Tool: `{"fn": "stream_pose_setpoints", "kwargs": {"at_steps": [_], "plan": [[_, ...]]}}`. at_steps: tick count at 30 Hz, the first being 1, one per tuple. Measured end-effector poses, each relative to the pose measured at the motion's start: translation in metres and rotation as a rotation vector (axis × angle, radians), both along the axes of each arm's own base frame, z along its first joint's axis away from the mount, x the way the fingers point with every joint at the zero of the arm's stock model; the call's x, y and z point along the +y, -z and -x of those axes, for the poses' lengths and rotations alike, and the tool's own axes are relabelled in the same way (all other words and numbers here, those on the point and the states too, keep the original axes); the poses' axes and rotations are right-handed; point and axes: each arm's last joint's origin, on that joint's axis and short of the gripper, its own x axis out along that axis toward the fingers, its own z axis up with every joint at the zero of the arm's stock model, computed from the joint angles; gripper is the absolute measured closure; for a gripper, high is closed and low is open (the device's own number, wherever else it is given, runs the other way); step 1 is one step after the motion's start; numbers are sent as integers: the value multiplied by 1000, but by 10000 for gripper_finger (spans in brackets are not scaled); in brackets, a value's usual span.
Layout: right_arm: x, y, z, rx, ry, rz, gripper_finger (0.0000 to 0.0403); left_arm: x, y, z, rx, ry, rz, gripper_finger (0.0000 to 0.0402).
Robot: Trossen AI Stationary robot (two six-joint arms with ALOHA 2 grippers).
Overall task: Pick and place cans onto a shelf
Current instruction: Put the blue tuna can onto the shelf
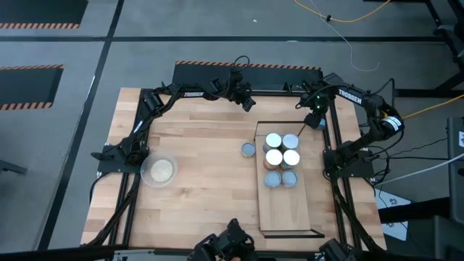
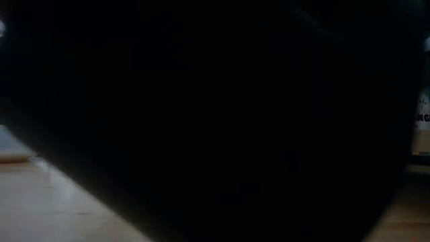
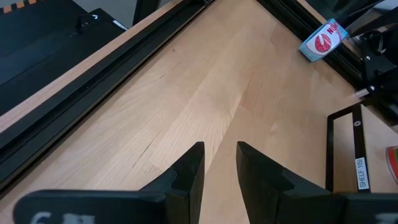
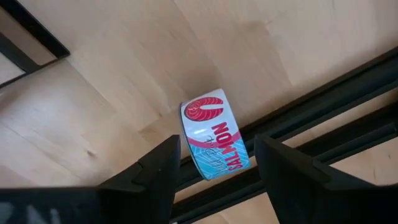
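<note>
Grey floor with hazard-striped mats surrounds one plank table (image 1: 196, 174); the low view is blocked dark by something close to the lens.

Shelf (image 1: 288, 206): pale board with black end frames, lying on the table's right side.

Cans on shelf: six, in two columns of three at the far end. Four have white tops (image 1: 283, 149); the nearest two have blue-grey tops (image 1: 280, 179).

Cans off shelf: one blue-grey top (image 1: 248, 149) standing on the table just left of the shelf; one "Salmon" can (image 4: 214, 134) on its side against the black frame rail, near the shelf's far right corner.

Dish (image 1: 159, 171): clear, round, on the table's left side; not part of the task.

Right gripper (image 4: 217, 163): fingers spread wide either side of the salmon can, which they are not yet gripping.

Left gripper (image 3: 219, 163): over bare table at the far edge, narrowly parted, holding nothing.

Progress, as judged: six placed, two visibly left, salmon can likely next.
</note>
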Motion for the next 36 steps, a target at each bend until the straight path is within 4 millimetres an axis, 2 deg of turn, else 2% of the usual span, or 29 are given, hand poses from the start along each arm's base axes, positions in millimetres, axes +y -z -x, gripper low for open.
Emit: {"fn": "stream_pose_setpoints", "kwargs": {"at_steps": [11, 28, 31, 36], "plan": [[2, 11, -5, 96, -38, -14, 193, 0, 0, 0, 0, 0, 0, 315], [-3, 34, -9, 147, -36, -126, 194, 0, 0, 0, 1, 1, -2, 315], [-3, 34, -9, 149, -36, -128, 204, 0, 0, 0, 1, 1, -2, 315], [-3, 34, -9, 147, -37, -128, 244, 0, 0, 0, 1, -1, -3, 315]]}}
